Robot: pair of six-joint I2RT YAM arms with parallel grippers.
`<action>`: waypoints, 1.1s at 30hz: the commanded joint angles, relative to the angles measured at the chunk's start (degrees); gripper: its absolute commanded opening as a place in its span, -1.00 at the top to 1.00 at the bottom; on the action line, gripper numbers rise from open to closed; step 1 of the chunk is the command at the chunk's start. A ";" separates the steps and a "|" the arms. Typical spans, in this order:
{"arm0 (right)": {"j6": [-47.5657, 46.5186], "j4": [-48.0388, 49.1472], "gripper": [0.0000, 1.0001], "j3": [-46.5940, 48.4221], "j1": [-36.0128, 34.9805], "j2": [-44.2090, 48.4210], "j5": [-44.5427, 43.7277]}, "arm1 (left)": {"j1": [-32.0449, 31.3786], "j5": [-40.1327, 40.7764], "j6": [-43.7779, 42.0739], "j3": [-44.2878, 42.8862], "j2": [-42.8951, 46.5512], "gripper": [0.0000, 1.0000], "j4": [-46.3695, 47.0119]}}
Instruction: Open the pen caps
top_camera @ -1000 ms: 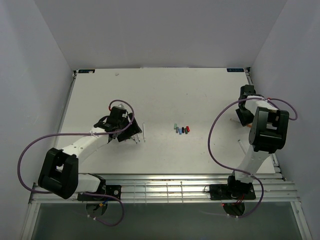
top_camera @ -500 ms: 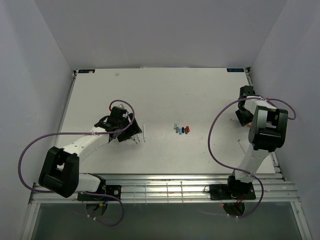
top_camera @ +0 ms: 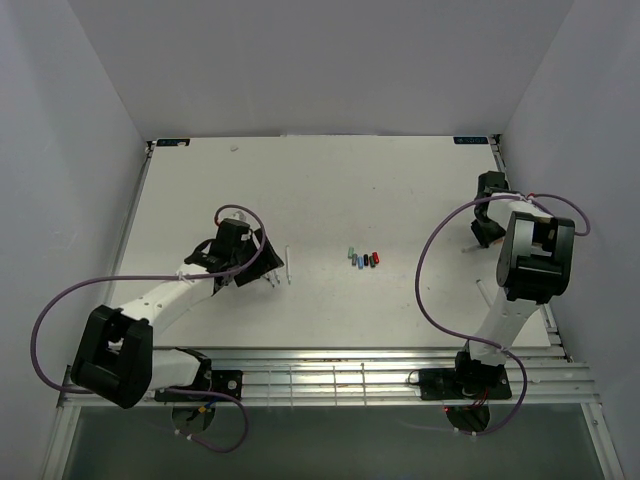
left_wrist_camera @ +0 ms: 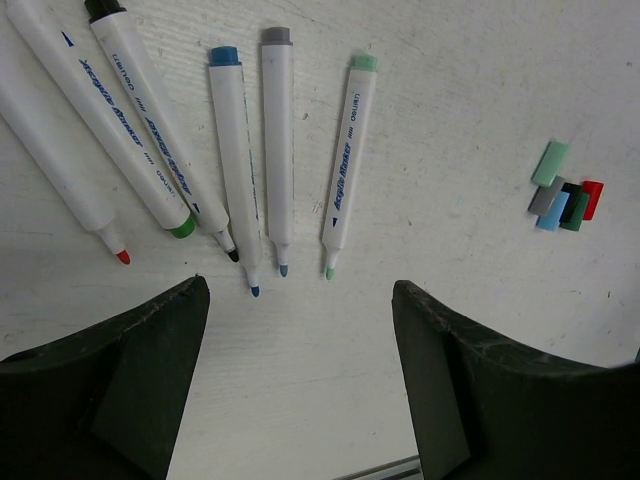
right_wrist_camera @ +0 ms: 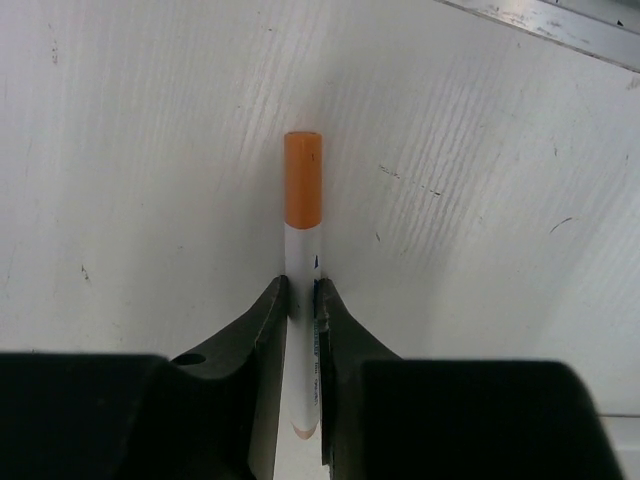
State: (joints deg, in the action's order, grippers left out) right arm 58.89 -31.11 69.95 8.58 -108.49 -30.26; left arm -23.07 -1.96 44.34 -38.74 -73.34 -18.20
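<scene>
Pinching a white pen (right_wrist_camera: pixel 302 255) with our right fingers (right_wrist_camera: pixel 262 330) closed on its barrel, orange cap (right_wrist_camera: pixel 303 165) still on, we risk it twisting loose when pulled; our left fingers (left_wrist_camera: pixel 140 350) gape empty, well apart.

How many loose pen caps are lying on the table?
6, clustered right of the pens: mint, grey, blue, black, dark green, red; others may be hidden.
</scene>
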 commanded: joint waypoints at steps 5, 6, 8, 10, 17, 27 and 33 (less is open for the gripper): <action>-9.64 4.56 0.85 -3.86 -6.10 -0.78 5.82 | -0.22 -0.33 0.14 2.27 5.31 -0.69 2.56; -11.76 6.14 0.85 -3.86 -7.07 0.20 7.31 | -0.22 -0.15 -0.56 2.09 6.36 -0.69 2.38; -14.93 8.78 0.85 -3.34 -9.53 2.91 10.38 | -0.22 -0.15 -1.53 0.95 7.50 -0.69 1.68; -20.20 11.32 0.85 -3.59 -12.17 5.03 14.41 | -0.22 -0.50 -2.67 -0.62 8.73 -0.68 1.15; -35.23 23.55 0.85 -8.34 -19.46 16.63 37.75 | -0.31 -8.84 -4.08 -3.62 8.57 -0.67 5.17; -45.45 33.74 0.85 -18.00 -31.77 22.96 72.00 | -0.40 -28.18 4.52 -2.66 2.43 -0.67 23.37; -43.70 39.28 0.85 -22.49 -38.63 25.69 73.85 | -1.62 -26.96 7.51 -3.36 -0.22 -0.68 25.58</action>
State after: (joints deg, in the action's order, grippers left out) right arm 15.79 1.56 47.99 -28.53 -85.69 38.52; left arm -23.81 -27.00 49.25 -40.47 -73.67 3.70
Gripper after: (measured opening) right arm 0.187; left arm 0.837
